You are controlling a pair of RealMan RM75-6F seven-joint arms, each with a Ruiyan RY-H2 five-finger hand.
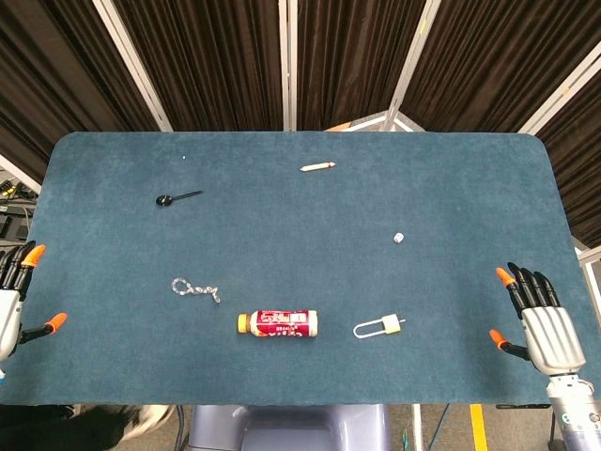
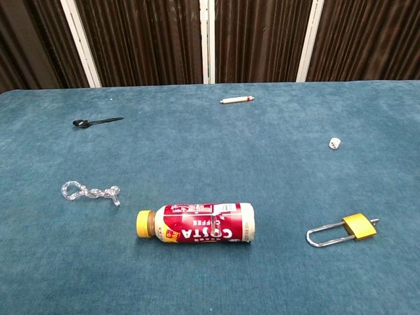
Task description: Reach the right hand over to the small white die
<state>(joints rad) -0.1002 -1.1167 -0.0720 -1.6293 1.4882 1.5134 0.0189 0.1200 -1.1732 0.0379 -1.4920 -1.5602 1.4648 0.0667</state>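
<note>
Your right hand [image 1: 543,319] sits at the near right edge of the table [image 1: 470,225], palm down, fingers [image 1: 522,278] spread apart and holding nothing. Your left hand [image 1: 13,296] is at the near left edge, only partly in the head view, fingers also apart and empty. Neither hand shows in the chest view.

The small white die [image 1: 398,238] lies on the blue felt in the right half of the table, farther out than your right hand and to its left, well apart from it. In the chest view the die [image 2: 335,143] stands alone with nothing touching it.

Nearer to you than the die lies a brass padlock [image 1: 380,327], flat on its side with its shackle pointing left. Left of that, a Costa coffee bottle [image 1: 278,323] lies on its side, yellow cap to the left. Further left is a clear chain [image 1: 195,288]. At the far left lies a black spoon [image 1: 177,197], and near the far edge, around the middle, a white pen [image 1: 317,166].
</note>
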